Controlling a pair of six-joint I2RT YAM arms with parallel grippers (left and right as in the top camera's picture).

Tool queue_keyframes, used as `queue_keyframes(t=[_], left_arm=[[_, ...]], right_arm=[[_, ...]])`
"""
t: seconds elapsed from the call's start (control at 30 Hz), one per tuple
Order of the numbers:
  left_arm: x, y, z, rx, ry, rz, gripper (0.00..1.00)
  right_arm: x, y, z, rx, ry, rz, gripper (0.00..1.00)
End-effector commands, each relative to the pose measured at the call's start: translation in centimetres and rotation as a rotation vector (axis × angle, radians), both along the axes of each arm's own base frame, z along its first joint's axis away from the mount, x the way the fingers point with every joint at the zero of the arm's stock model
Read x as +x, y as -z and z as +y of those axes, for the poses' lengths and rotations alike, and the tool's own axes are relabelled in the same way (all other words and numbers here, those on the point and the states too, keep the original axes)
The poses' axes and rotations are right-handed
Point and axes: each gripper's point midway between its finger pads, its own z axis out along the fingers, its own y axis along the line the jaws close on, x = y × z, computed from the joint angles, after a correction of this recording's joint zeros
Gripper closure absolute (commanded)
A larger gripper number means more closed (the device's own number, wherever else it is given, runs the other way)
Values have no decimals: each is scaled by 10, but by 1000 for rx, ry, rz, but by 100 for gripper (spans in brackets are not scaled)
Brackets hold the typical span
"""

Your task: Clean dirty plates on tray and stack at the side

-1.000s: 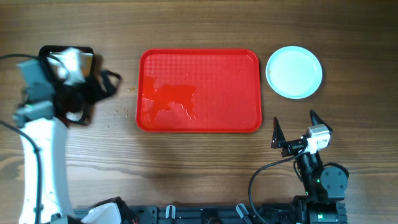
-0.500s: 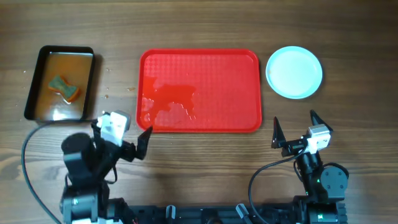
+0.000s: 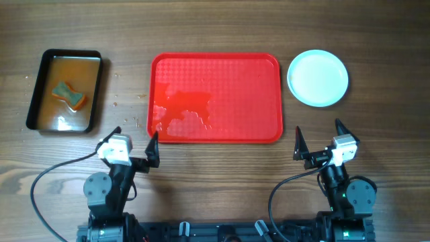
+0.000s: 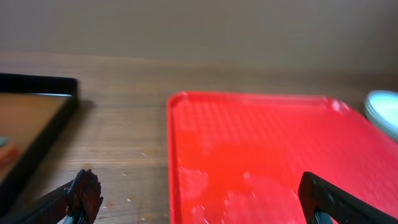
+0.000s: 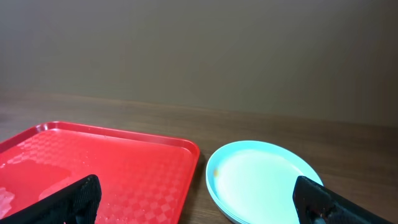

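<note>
Plates [image 3: 318, 77] sit stacked on the desk [image 3: 215, 175], just right of the tray [image 3: 242, 81]. A pan [image 3: 67, 52] with a sponge [image 3: 69, 95] is left of the tray. Left jaws and right jaws are wide, holding nothing. Left wrist: wet tray ahead. Right wrist: plates beside the tray.

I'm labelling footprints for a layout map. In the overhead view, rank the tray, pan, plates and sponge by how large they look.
Largest to smallest:
1. tray, clearly the largest
2. pan
3. plates, a stack with a somewhat smaller footprint than the pan
4. sponge, by far the smallest
</note>
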Motion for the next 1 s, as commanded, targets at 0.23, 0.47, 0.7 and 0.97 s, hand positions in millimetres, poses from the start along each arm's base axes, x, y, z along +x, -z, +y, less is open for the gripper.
queue_keyframes(t=[0.23,0.47,0.7,0.97], left_arm=[[-4,-17,32,-171,-232,-69,0],[-5,-22,27,-176,-212,-88,0],[-5,-22,28,-176,-215,-89,0],[-5,-22,29,-141,-221,-92,0]], right_arm=[[0,-3,-2,-19,12,-17,0],[0,-3,-2,-20,12,-16,0],[0,-3,-2,-19,12,-16,0],[0,-3,-2,-19,12,-17,0]])
